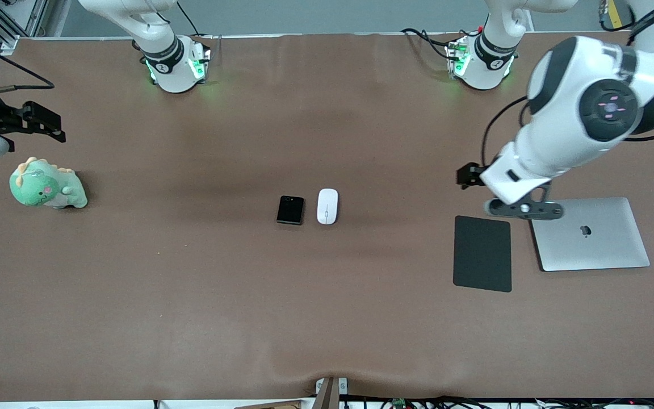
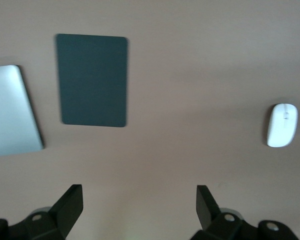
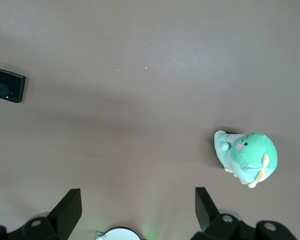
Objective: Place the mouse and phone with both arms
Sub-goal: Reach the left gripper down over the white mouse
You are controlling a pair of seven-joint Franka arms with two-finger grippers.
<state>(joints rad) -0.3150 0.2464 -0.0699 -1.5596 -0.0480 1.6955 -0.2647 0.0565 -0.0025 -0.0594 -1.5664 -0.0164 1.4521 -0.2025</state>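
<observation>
- Presently, the mouse lies flat near the middle of the brown counter, its long axis running toward the robot bases.
- Just beside it, toward the right arm's end, lies the phone, folded, glossy face up, lenses at the corner nearest the bases. A narrow strip of counter separates the two; they do not touch.
- Left gripper: raised over the counter near the left arm's end, above the edge of the black pad and the closed silver laptop. Its jaws are spread wide and hold nothing.
- Pad and laptop lie side by side, apart, the laptop closer to the counter's end.
- Right gripper: raised over the right arm's end of the counter, close to a green plush dinosaur. Its jaws are likewise spread wide, with nothing between them.
- The plush sits on the counter, well apart from phone and mouse.
- Neither gripper is touching a task item.
</observation>
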